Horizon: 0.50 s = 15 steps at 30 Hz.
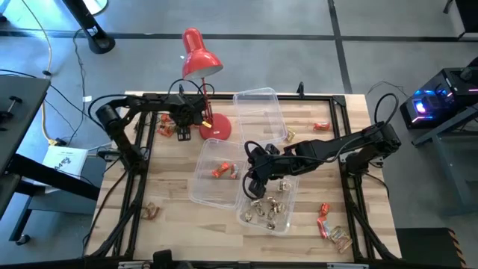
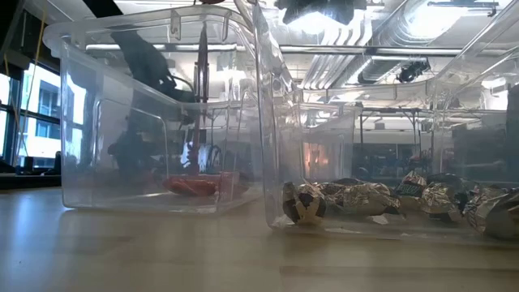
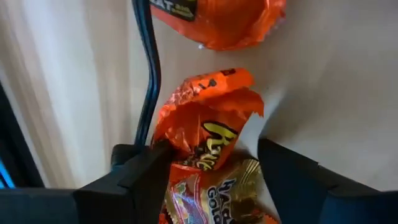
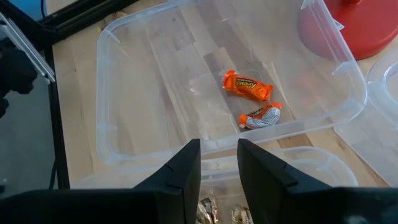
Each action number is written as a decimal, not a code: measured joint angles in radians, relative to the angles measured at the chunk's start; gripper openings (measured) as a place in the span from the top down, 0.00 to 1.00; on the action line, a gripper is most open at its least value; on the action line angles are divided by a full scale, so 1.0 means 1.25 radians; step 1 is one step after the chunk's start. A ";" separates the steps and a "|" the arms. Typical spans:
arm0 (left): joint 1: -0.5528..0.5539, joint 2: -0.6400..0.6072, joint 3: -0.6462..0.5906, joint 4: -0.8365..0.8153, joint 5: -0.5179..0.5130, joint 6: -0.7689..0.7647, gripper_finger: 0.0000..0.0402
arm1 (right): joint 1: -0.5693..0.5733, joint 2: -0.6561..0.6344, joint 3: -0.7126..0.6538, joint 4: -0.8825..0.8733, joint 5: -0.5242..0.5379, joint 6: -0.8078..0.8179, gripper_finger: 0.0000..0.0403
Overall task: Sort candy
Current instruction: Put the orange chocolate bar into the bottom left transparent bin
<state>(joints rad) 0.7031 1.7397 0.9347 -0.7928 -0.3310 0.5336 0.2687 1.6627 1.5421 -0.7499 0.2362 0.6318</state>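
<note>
My left gripper (image 1: pixel 184 121) is down at the table's far left beside the red lamp's base, open, its fingers on either side of an orange-wrapped candy (image 3: pixel 205 134). A gold-wrapped candy (image 3: pixel 217 193) lies under it and another orange one (image 3: pixel 217 18) lies beyond. My right gripper (image 4: pixel 219 155) hovers over the adjoining rims of two clear tubs, open by a narrow gap with nothing between the fingers. The middle tub (image 1: pixel 202 185) holds two orange candies (image 4: pixel 249 87). The near tub (image 1: pixel 287 220) holds several gold-silver candies (image 2: pixel 365 199). My left gripper comes at the orange candy from above, and the candy lies on the table between the fingers. One finger (image 3: pixel 146 171) lies against the wrapper's side edge (image 3: pixel 166 140). The other finger (image 3: pixel 289 174) stands apart from it.
A third clear tub (image 1: pixel 261 112) sits at the far side next to the red lamp (image 1: pixel 202 60), whose base (image 1: pixel 215 128) is close to my left gripper. Loose candies lie at the far right (image 1: pixel 321 125), near right (image 1: pixel 326 224) and near left (image 1: pixel 151 211).
</note>
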 joint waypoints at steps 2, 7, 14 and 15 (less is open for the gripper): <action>-0.007 0.003 0.000 -0.004 -0.002 -0.006 0.51 | 0.000 0.000 0.000 0.008 0.000 -0.001 0.76; -0.022 -0.046 -0.005 -0.024 0.028 -0.028 0.91 | 0.000 0.000 0.000 0.012 0.002 -0.002 0.76; -0.037 -0.212 -0.005 -0.115 0.123 -0.122 0.98 | 0.000 0.000 0.000 0.012 0.036 -0.009 0.76; -0.040 -0.245 -0.005 -0.129 0.133 -0.134 0.99 | 0.000 0.000 0.000 0.012 0.036 -0.009 0.76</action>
<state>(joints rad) 0.6531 1.4333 0.9279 -0.9543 -0.1652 0.3657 0.2687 1.6627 1.5421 -0.7349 0.2813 0.6202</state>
